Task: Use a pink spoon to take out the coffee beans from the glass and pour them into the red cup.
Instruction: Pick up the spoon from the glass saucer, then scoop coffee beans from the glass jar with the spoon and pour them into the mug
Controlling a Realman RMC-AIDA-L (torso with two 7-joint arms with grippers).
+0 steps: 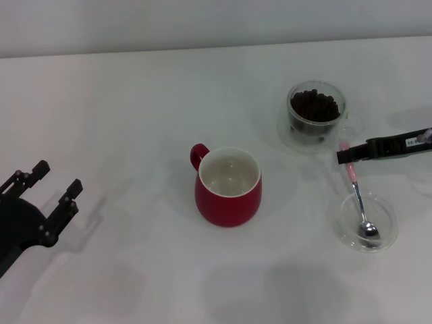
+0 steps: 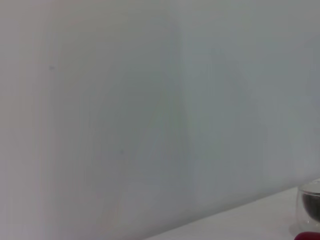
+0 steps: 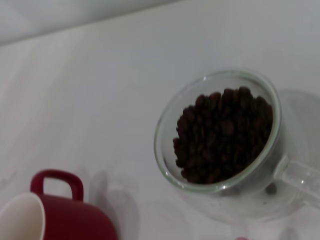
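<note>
The red cup [image 1: 228, 187] stands at the table's middle, handle towards the back left, its white inside bare. The glass [image 1: 316, 116] with the coffee beans [image 1: 314, 106] stands behind it to the right. The pink spoon [image 1: 358, 196] lies with its metal bowl in a shallow clear dish [image 1: 341, 226], its pink handle pointing towards the glass. My right gripper [image 1: 345, 156] reaches in from the right, closed on the spoon's handle near its tip. The right wrist view shows the glass [image 3: 165, 155], the beans [image 3: 222, 135] and the red cup [image 3: 75, 217]. My left gripper [image 1: 55, 182] is open and empty at the far left.
The white table [image 1: 135, 101] ends at a pale wall behind. The left wrist view shows mostly that wall, with the glass [image 2: 310, 202] and a sliver of the red cup [image 2: 306, 236] at its corner.
</note>
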